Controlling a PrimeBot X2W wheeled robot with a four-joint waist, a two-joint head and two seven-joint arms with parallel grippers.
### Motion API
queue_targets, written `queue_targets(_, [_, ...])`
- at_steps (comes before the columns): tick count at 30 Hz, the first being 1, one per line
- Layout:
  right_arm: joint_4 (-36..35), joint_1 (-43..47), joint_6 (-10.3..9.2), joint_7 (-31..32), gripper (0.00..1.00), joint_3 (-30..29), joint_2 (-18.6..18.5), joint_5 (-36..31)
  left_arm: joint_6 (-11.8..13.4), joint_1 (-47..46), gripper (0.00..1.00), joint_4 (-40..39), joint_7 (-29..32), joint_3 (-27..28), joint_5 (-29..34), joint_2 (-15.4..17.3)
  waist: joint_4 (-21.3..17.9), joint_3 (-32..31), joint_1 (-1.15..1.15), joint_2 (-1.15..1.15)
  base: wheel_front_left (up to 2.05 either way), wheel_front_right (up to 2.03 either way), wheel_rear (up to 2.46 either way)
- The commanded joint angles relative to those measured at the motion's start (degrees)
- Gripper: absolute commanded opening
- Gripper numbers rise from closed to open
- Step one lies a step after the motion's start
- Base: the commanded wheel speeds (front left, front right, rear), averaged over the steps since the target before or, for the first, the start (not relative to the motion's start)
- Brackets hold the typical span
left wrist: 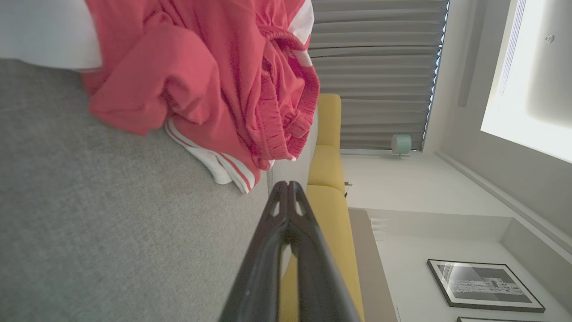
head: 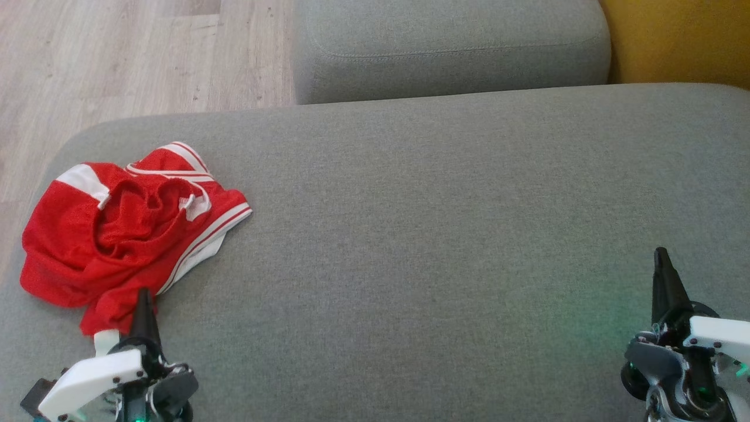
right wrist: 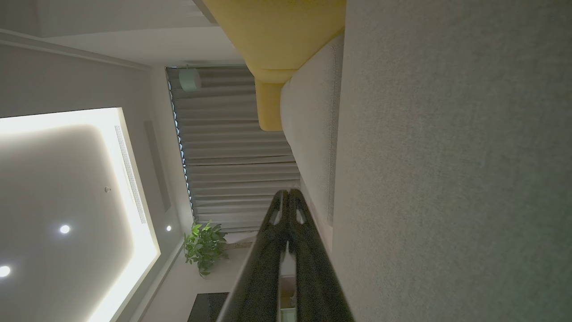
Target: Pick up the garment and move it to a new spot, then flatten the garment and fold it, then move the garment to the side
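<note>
Head view: crumpled red mesh shorts with white stripes [head: 129,228] lie at the left end of the grey fabric sofa seat [head: 439,234]; left gripper [head: 143,300] closed, empty, tip just beside their near edge.
Left wrist view: elastic waistband [left wrist: 286,112] bunched, likely the firmest hold; cloth looks light, limp.
Right wrist view: right gripper [right wrist: 288,197] closed, empty, above the seat.
</note>
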Motion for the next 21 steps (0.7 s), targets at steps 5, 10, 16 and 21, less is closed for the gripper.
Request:
queue_targets(5, [-1.78, -3.00, 0.87, 0.36, 0.00, 1.15, -0.29, -0.22, -0.40, -2.96, 0.00, -1.61, 0.45, 2.17, 0.57, 0.29, 0.00, 0.00, 0.00, 0.00, 0.00, 0.00, 0.00])
queue_targets(10, [-1.78, -3.00, 0.87, 0.36, 0.00, 1.14, -0.28, -0.22, -0.40, -2.96, 0.00, -1.61, 0.45, 2.17, 0.57, 0.29, 0.00, 0.00, 0.00, 0.00, 0.00, 0.00, 0.00])
queue_targets(16, [-1.78, -3.00, 0.87, 0.36, 0.00, 1.14, -0.28, -0.22, -0.40, -2.96, 0.00, -1.61, 0.46, 2.17, 0.58, 0.29, 0.00, 0.00, 0.00, 0.00, 0.00, 0.00, 0.00])
queue_targets(21, [-1.78, -3.00, 0.87, 0.37, 0.00, 1.14, -0.28, -0.22, -0.40, -2.96, 0.00, -1.61, 0.46, 2.17, 0.58, 0.29, 0.00, 0.00, 0.00, 0.00, 0.00, 0.00, 0.00])
